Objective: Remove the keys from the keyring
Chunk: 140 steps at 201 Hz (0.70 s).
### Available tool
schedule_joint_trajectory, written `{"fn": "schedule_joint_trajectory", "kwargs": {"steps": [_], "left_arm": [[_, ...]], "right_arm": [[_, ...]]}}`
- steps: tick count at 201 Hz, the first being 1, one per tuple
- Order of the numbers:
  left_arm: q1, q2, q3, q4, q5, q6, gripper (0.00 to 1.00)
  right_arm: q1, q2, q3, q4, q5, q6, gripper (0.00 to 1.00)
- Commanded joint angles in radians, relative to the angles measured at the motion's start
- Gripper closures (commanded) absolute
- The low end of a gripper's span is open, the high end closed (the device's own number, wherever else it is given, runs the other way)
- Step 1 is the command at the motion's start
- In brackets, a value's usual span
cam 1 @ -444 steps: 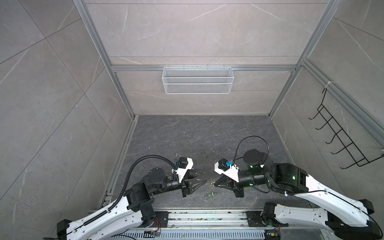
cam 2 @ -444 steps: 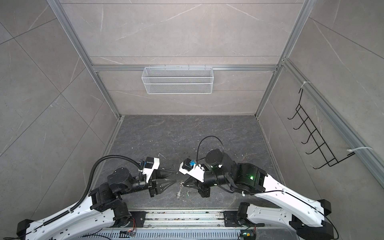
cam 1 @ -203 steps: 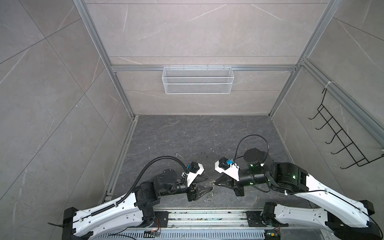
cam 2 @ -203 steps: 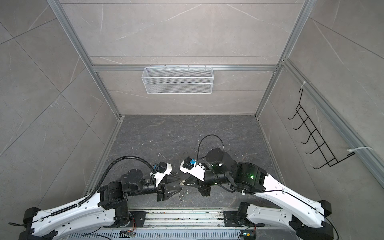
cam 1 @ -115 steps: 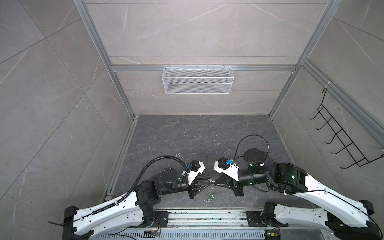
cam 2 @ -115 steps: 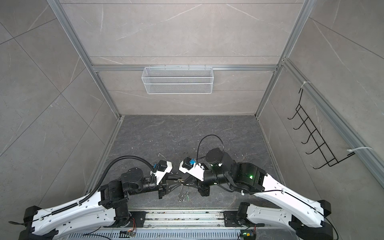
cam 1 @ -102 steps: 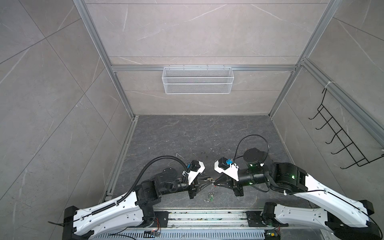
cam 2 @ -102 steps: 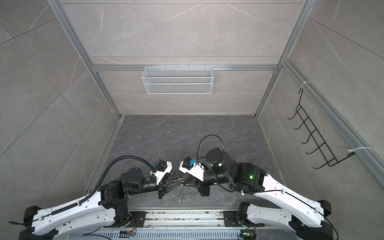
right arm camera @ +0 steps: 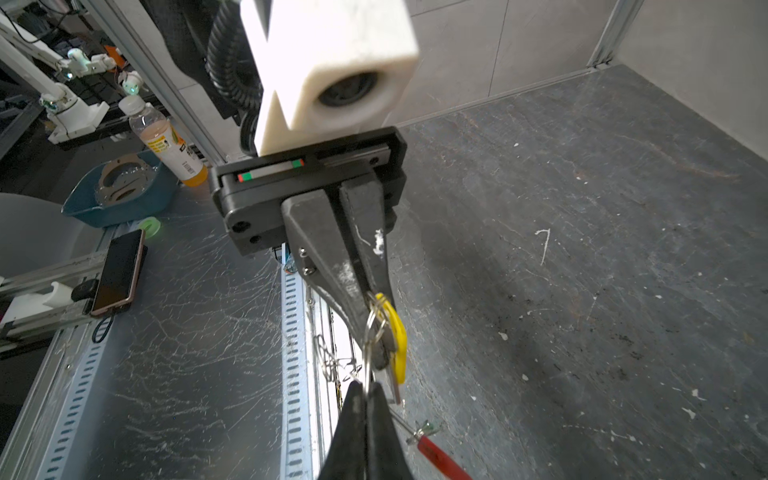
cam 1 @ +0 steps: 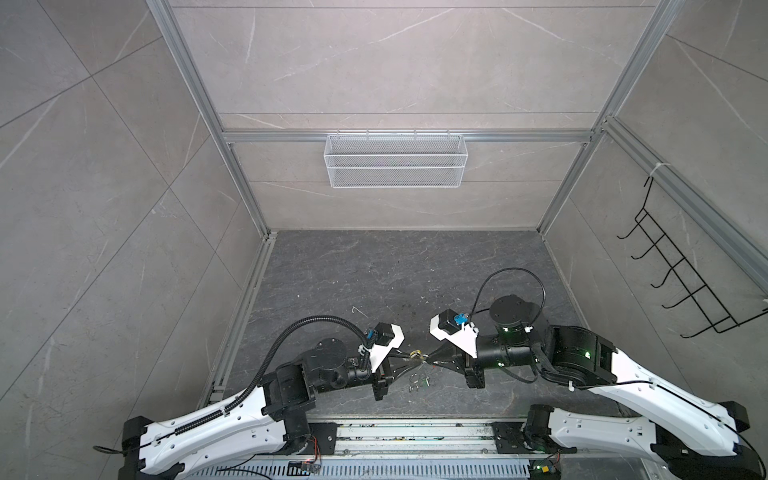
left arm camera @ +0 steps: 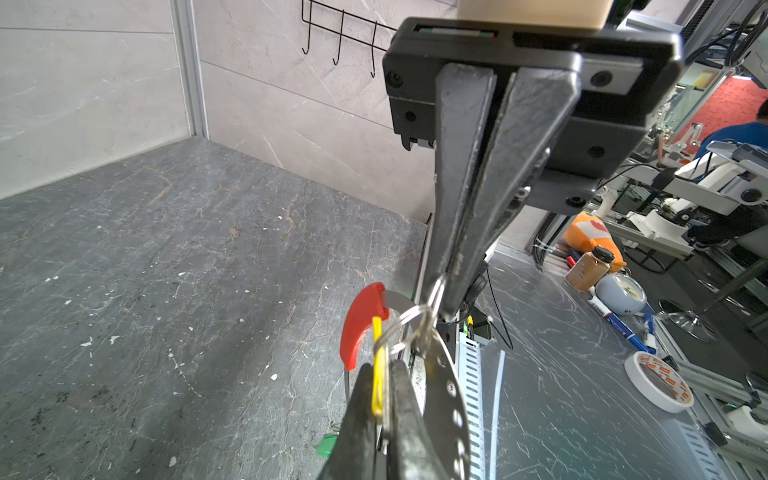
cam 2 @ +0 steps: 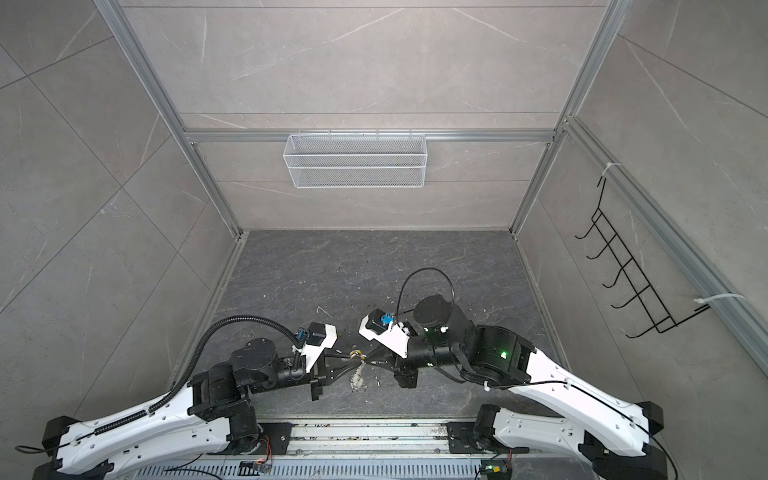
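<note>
The two grippers meet tip to tip well above the dark floor near the front edge, in both top views. My left gripper [left arm camera: 380, 370] is shut on the yellow key [left arm camera: 377, 386], pinching its tag flat between the jaws. My right gripper [right arm camera: 365, 388] is shut on the keyring [left arm camera: 409, 309], gripping its thin wire beside the red sleeve [left arm camera: 359, 328]. Small silver rings link the yellow key [right arm camera: 397, 336] to that wire. A green tag [left arm camera: 326, 446] shows well above the floor under the left gripper [cam 1: 409, 358]; its link to the hoop is hidden.
A white wire basket [cam 1: 395, 166] hangs on the back wall and a black hook rack [cam 1: 681, 282] on the right wall. The slotted metal rail [cam 1: 407, 432] runs along the front edge just in front of the grippers. White flecks dot the floor [cam 1: 356, 309].
My left gripper came in from the left with its jaws open and shut on the yellow key. The right gripper stayed in place, shut on the keyring.
</note>
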Motion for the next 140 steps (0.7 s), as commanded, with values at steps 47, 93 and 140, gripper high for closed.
{"fn": "schedule_joint_trajectory", "kwargs": {"steps": [47,93,140], "left_arm": [[-0.003,-0.031,-0.013,-0.021,-0.101,-0.040,1.00],[-0.013,-0.033,-0.024,-0.029,-0.165,-0.043,1.00],[-0.030,-0.047,-0.025,-0.053,-0.247,-0.040,1.00]], "right_arm": [[-0.002,-0.060,-0.053,0.098,0.097,0.080,1.00],[-0.003,-0.074,-0.056,0.116,0.092,0.090,1.00],[-0.004,-0.080,-0.049,0.088,0.107,0.082,1.00]]}}
